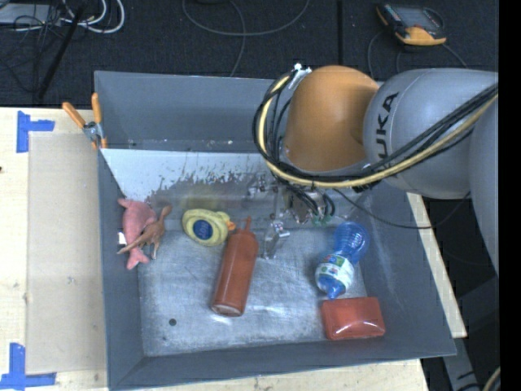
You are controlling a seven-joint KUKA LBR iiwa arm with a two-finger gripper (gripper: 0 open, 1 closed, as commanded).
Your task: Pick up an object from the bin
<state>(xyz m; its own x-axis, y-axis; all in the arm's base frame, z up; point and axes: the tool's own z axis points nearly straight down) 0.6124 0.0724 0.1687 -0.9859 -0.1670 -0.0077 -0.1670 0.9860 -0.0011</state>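
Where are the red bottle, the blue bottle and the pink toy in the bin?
red bottle (234, 275): camera view, middle of its long body.
blue bottle (342, 257): camera view, mid-body, where the blue meets the label.
pink toy (134, 217): camera view, its body, by the bin's left wall.

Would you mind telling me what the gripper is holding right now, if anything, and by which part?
Nothing looks held: the gripper hangs beside the upper end of the red-brown bottle, which lies flat on the bin floor.

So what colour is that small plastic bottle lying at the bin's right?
The small plastic bottle is mostly blue; camera view.
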